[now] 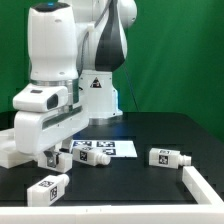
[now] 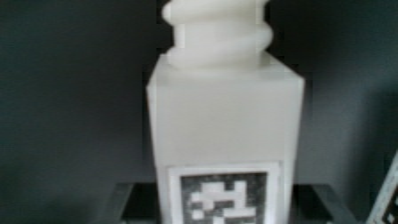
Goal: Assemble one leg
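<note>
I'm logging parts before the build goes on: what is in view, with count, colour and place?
leg: four, white, tagged, three lying on the table: exterior view's right, by the marker board, front left; the wrist view shows the fourth close up, in the gripper
marker board: one, white, mid-table
rail: one, white, front right
panel: one, white, left edge, partly hidden
table: one, black
arm: one, white
gripper: one, low at left; closed on a leg
</note>
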Tool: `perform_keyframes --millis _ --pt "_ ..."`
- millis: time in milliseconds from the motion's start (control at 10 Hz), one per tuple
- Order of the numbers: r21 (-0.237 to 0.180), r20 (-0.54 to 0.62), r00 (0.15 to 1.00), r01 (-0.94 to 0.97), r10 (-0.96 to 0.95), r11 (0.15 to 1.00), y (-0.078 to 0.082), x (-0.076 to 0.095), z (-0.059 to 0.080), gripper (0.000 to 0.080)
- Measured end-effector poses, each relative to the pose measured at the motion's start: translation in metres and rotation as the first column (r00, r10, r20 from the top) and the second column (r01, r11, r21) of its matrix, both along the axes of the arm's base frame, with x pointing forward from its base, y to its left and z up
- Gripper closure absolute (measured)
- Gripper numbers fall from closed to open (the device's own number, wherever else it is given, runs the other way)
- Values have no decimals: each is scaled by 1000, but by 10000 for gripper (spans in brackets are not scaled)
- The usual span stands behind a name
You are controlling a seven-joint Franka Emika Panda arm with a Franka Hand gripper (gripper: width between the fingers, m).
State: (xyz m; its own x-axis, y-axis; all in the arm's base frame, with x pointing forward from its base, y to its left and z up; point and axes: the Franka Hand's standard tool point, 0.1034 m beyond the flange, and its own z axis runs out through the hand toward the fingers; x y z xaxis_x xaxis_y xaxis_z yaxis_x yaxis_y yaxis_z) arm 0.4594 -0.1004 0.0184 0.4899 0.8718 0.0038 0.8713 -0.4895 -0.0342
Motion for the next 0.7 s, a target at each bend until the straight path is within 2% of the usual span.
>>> perform_keyframes --millis 100,500,600,700 --pt "3 -10 1000 0 0 1000 1 -3 -5 514" --pt "3 -11 1000 3 -3 1000 1 -3 -6 514" --pt "3 -12 1000 3 -3 1000 1 -3 -6 327" --pt "3 -12 1000 3 -3 1000 1 -3 -6 209"
